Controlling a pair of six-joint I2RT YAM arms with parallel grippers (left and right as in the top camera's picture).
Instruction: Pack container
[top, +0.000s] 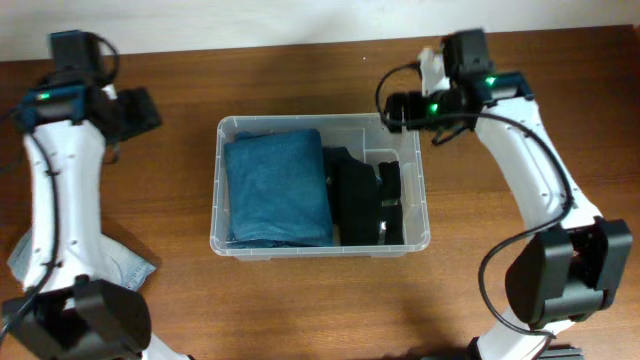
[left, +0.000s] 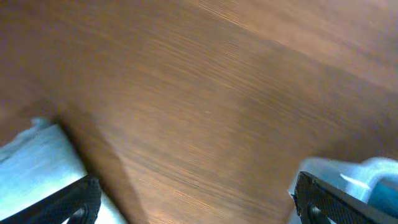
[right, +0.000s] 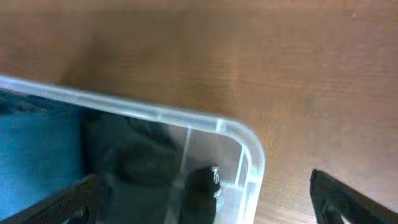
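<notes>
The clear plastic container (top: 415, 180) stands mid-table. It holds a folded blue cloth (top: 277, 188) on its left side and black garments (top: 365, 200) on its right. My left gripper (top: 140, 110) is open and empty, left of the container, over bare wood (left: 199, 205). My right gripper (top: 395, 110) is open and empty just beyond the container's far right corner (right: 245, 140). The blue cloth (right: 37, 158) and the black garments (right: 137, 168) show through the wall in the right wrist view.
A light blue garment (top: 120, 268) lies on the table at the front left, under the left arm; a pale blue cloth edge (left: 31, 165) shows in the left wrist view. A corner of the container (left: 348, 171) sits at that view's lower right.
</notes>
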